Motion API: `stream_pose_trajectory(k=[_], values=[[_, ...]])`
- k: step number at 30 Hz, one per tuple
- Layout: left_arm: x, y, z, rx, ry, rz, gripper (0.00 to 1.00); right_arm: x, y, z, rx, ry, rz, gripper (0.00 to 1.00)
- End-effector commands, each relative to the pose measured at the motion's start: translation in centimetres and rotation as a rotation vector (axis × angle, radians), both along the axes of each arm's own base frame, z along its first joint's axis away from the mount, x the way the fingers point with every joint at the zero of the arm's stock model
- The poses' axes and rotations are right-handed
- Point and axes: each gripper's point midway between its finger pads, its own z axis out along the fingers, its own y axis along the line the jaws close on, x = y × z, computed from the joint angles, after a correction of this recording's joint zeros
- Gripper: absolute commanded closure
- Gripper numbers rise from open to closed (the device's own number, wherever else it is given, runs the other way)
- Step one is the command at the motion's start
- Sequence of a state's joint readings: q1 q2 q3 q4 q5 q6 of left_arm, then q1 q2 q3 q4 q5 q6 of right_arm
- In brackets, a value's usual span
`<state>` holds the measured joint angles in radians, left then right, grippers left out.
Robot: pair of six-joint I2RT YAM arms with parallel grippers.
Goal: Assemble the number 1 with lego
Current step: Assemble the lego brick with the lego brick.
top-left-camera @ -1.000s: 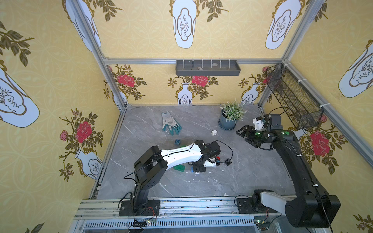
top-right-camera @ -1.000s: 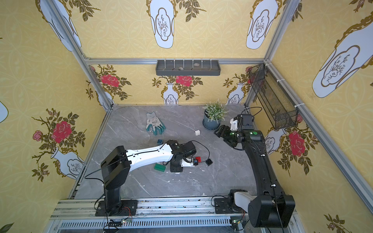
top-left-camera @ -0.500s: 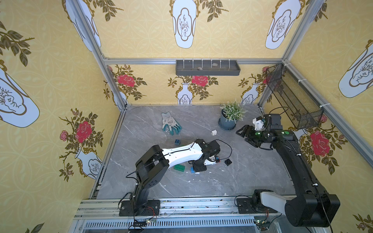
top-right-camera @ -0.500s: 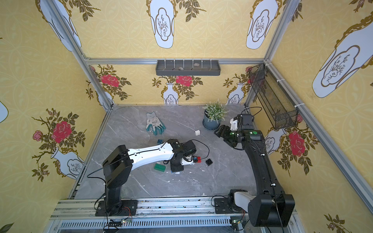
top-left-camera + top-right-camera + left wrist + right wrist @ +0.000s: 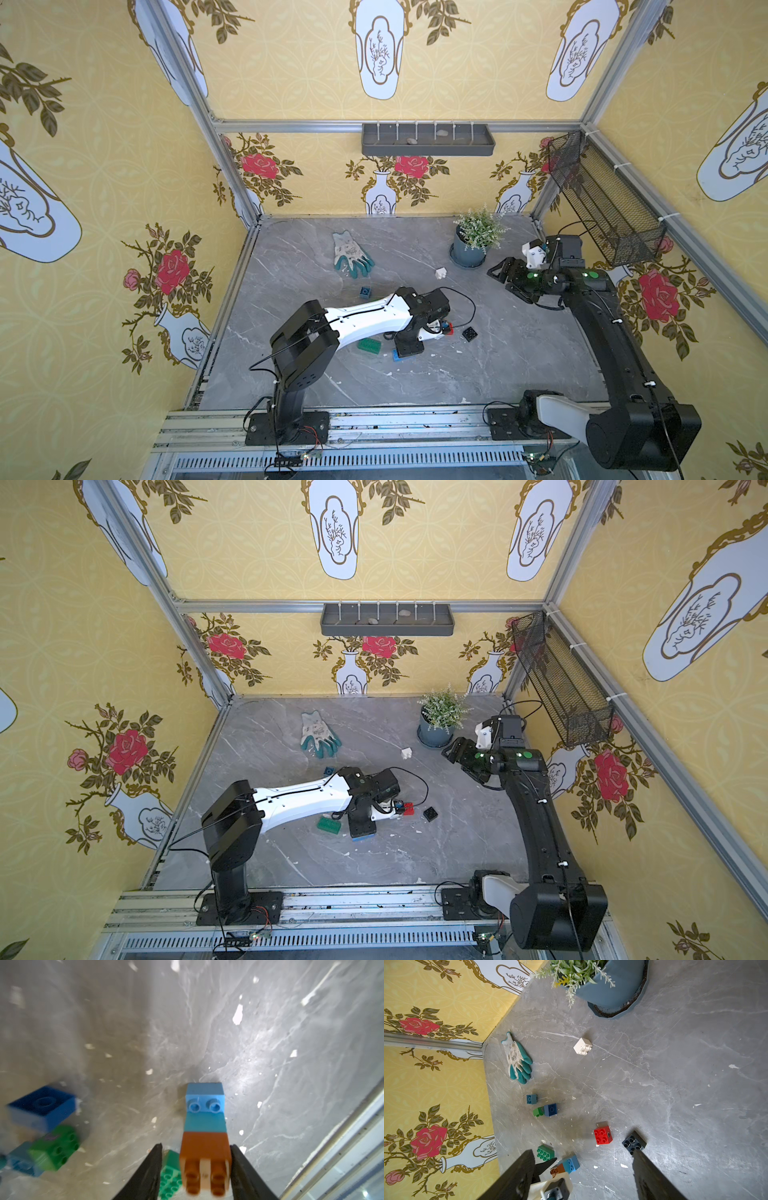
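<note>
A joined piece of light blue and orange-brown lego (image 5: 204, 1147) stands upright on the grey table, also seen in the right wrist view (image 5: 566, 1165). My left gripper (image 5: 195, 1145) straddles its orange-brown end, open, with a gap at one finger (image 5: 151, 1167). From above this gripper (image 5: 409, 348) hides most of the piece. A long green brick (image 5: 369, 346) lies beside it. Red (image 5: 602, 1135), black (image 5: 634, 1142), white (image 5: 582, 1046), blue (image 5: 532, 1098), dark blue (image 5: 550, 1109) and green (image 5: 538, 1111) bricks lie scattered. My right gripper (image 5: 505, 274) hangs open and empty near the plant.
A potted plant (image 5: 473, 241) stands at the back right and a work glove (image 5: 349, 253) lies at the back. A wire basket (image 5: 602, 203) hangs on the right wall. A metal rail (image 5: 374, 419) runs along the table's front edge.
My left gripper's jaws have spread apart around the light blue and orange-brown piece, which now rests on the table. The right arm has not moved.
</note>
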<state>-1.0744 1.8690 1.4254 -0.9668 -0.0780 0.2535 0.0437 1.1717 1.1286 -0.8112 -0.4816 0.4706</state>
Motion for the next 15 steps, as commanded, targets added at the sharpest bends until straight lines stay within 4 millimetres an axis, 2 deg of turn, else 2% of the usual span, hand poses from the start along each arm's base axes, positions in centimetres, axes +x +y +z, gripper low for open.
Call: stream_pose_trajectory(k=[1,7,9,12,15], values=[[0.7,-1.3,2.5,-0.105,-0.052,0.033,0.45,0.1,0.0,0.5,0.000,-0.023,0.007,0.23],[1.0,-2.0,9.1,-0.404,-0.157,0.170,0.44,0.0,0.1,0.2,0.008,-0.009,0.008,0.23],[1.7,-1.6,11.2,-0.539,-0.198,0.298,0.44,-0.2,0.7,-0.2,0.022,0.001,0.036,0.24],[3.0,0.6,11.9,-0.632,-0.156,0.582,0.45,-0.9,3.1,-1.4,0.000,0.015,0.122,0.26],[2.6,1.8,10.8,-0.661,0.007,0.774,0.45,-2.5,7.4,-3.0,-0.061,0.053,0.241,0.27]])
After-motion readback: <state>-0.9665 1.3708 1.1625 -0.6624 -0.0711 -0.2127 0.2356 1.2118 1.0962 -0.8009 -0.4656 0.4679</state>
